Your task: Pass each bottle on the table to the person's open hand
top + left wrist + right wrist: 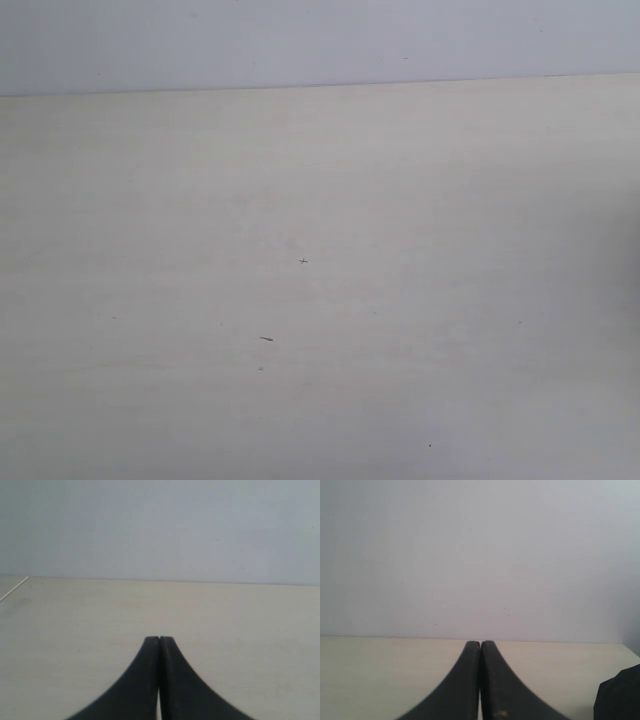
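Note:
The pale beige table (320, 300) fills the exterior view, bare apart from a few tiny dark specks. No bottle shows in any view, and the person's open hand is out of view. Neither gripper appears in the exterior view. In the left wrist view my left gripper (159, 639) is shut, its black fingers pressed together with nothing between them, well above the table (75, 630). In the right wrist view my right gripper (480, 643) is likewise shut and holds nothing above the table (380, 675).
A plain pale wall (320, 40) rises behind the table's far edge. A dark rounded shape (620, 695) sits at the edge of the right wrist view; I cannot tell what it is. The table's corner edge (14, 589) shows in the left wrist view.

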